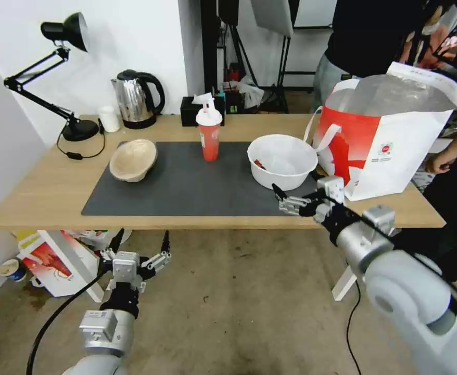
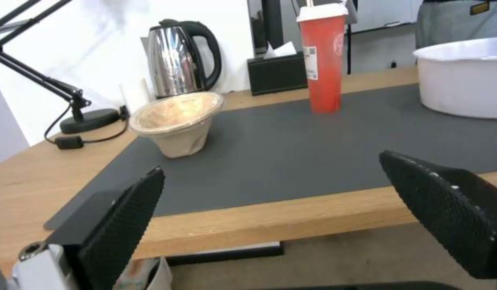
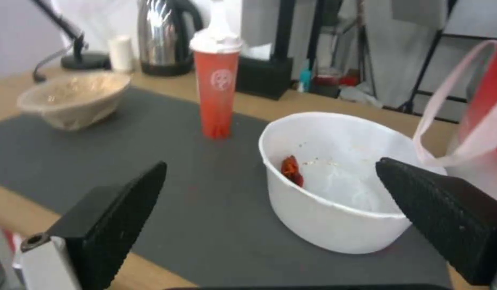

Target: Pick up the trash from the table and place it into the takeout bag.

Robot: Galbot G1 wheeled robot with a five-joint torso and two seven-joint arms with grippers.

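- The right hand (image 1: 283, 200) is open, its fingers spread wide. It hangs at the front edge of the surface (image 1: 41, 200), just beside the white bowl (image 1: 282, 160).
- The white bowl sits on the dark mat (image 1: 187, 187), close to the takeout bag (image 1: 390, 135). A bit of red food is stuck inside it.
- The red cup (image 1: 209, 136) stands in the middle of the mat, with its lid and straw on. The beige bowl (image 1: 132, 159) sits tipped at the mat's left end.
- The left hand (image 1: 137, 250) is open too. It waits low, in front of the surface and a little higher than its top, holding nothing.
- All three bits of trash are on the surface, so I think this is the very first step: reaching for the white bowl.
- Next, the right hand likely needs to go a little forward, put one finger inside the rim and one outside, then close.
- The bowl looks thin and bendy, so a soft pinch seems best.
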